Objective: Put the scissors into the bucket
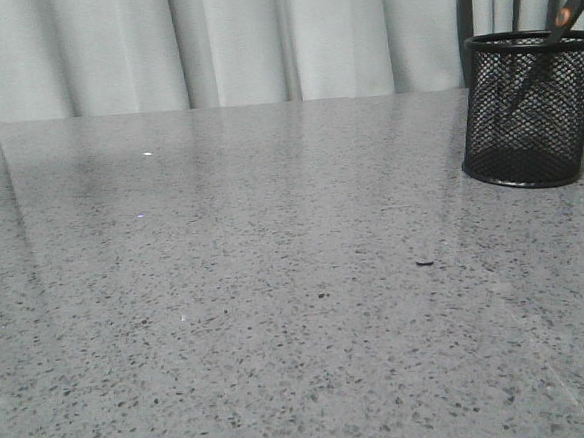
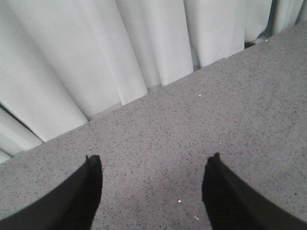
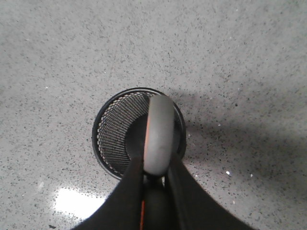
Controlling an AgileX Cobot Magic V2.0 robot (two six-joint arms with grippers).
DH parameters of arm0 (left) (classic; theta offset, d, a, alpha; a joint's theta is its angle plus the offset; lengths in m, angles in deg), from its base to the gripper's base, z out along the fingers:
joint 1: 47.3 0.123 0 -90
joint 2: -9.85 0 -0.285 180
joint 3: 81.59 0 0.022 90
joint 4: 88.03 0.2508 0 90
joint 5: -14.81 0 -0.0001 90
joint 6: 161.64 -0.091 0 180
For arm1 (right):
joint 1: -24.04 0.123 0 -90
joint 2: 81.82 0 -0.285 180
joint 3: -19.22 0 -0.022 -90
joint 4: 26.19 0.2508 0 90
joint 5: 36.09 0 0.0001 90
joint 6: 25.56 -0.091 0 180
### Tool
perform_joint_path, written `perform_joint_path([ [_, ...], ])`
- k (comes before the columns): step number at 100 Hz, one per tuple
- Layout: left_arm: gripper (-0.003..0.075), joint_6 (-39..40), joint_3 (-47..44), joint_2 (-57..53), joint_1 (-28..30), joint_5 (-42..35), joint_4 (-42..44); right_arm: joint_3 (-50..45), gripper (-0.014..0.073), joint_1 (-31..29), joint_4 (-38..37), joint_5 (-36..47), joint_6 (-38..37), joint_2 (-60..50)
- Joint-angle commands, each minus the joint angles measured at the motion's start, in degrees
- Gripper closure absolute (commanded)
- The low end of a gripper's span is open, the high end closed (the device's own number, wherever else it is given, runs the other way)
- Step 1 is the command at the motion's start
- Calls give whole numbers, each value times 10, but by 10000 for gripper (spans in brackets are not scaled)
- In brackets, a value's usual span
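Observation:
The black wire-mesh bucket (image 1: 530,112) stands upright at the far right of the grey speckled table. The scissors (image 1: 570,9) slant into it from the upper right, orange pivot just above the rim, blades dimly seen through the mesh. In the right wrist view my right gripper (image 3: 156,165) is shut on the scissors' grey handle (image 3: 158,136), directly over the bucket's (image 3: 112,134) open mouth. My left gripper (image 2: 153,165) is open over bare table, nothing between its fingers (image 2: 88,184). Neither gripper shows in the front view.
A pale pleated curtain (image 1: 260,41) hangs just behind the table's back edge (image 1: 214,108). A small dark speck (image 1: 424,264) lies on the table in front of the bucket. The left gripper hovers high, well short of that back edge (image 2: 158,88).

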Motion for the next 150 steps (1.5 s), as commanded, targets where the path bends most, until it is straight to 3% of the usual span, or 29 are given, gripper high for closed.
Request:
perform_joint_path([
  [1,300,4,19,-17,1,-34,-17,19,641,6,5,36,-2,1],
  [29,300,4,19,-17,1,-34,-17,19,633,10,1,42,9,26],
  [39,300,3,19,-17,1,-34,-17,19,567,10,1,43,13,26],
  [63,300,0,19,-17,1,-29,-16,24,311,9,-14,39,15,26],
  [86,307,-1,19,-17,1,-21,-11,38,288,9,-47,49,15,0],
  [95,374,-1,19,-17,1,-21,-11,38,288,9,-51,64,15,-19],
  [115,671,-1,19,-17,1,-21,-10,38,288,9,-50,111,15,-69],
  [121,739,-1,19,-17,1,-21,-10,38,303,9,-37,127,15,-84],
  [125,741,-1,19,-18,1,-21,-10,37,332,9,-21,136,15,-93],
  [145,741,-1,-17,-53,1,-70,-10,-6,658,9,44,203,23,-142],
  [150,741,-1,-45,-72,1,-100,-10,-32,665,9,59,232,32,-158],
])
